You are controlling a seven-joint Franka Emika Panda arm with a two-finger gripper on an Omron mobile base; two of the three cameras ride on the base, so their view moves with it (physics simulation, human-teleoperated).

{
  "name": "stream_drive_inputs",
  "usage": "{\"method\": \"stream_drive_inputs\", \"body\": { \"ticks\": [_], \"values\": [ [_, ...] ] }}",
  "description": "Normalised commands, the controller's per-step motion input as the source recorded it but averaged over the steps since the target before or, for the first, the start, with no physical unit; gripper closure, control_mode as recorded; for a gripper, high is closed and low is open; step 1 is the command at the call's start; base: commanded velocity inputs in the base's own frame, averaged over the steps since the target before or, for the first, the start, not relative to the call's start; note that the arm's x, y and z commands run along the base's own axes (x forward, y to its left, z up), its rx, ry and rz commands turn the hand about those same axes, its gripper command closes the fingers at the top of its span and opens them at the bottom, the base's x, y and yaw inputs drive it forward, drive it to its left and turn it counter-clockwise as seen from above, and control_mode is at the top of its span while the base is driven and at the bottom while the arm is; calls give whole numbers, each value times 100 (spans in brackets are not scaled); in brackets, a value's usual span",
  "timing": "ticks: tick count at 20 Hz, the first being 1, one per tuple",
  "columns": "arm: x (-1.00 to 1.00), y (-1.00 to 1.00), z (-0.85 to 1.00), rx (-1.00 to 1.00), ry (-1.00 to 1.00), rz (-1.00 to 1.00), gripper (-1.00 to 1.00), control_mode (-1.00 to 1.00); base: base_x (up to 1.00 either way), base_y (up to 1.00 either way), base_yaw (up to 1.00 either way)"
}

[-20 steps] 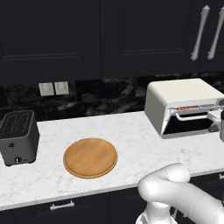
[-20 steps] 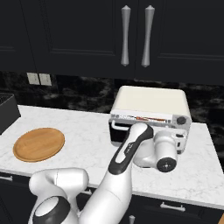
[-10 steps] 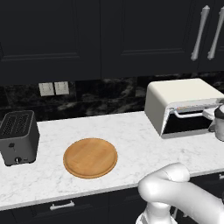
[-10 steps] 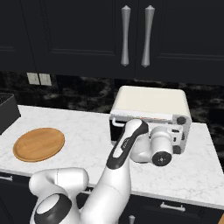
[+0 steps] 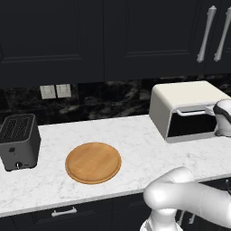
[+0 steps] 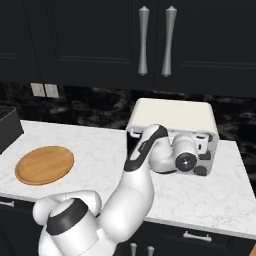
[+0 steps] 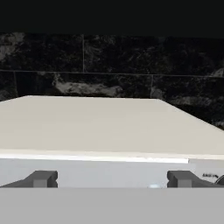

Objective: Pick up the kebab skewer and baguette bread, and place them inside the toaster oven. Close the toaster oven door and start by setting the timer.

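In the hand view the gripper [image 7: 111, 178] has its two dark fingertips [image 7: 41, 178] spread wide apart with nothing between them, low against the white front edge of the toaster oven [image 7: 109, 127]; the oven's flat cream top runs away toward 12 o'clock to the black marble backsplash [image 7: 109, 65].

From the left base view, the robot's white arm [image 5: 189, 203] fills 5 o'clock. Past it, on the white marble counter [image 5: 135, 144], a round wooden cutting board [image 5: 93, 162] lies at about 7 o'clock, bare. At 9 o'clock a dark grey slot toaster [image 5: 18, 140] stands near the counter's left end. At 3 o'clock sits the toaster oven, its toaster oven door [image 5: 189, 126] closed, dark glass facing forward, with the robot's hand just beside its right end.

In the right base view the arm bends up across the oven's front, hiding much of the door. The kebab skewer and baguette bread cannot be made out.
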Motion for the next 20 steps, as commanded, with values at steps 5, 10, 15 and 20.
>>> {"method": "stream_drive_inputs", "body": {
  "ticks": [5, 10, 15, 20],
  "values": [
    [50, 34, 0, 0, 12, 0, -100, -100, 0, 0, 0],
    [33, 29, 0, 0, 11, 0, -100, -100, 0, 0, 0],
    [-6, 1, 27, 0, 2, 0, -100, -100, 0, 0, 0],
    [-54, -31, 18, 0, 4, -5, -100, -100, 0, 0, 0]
  ]
}}
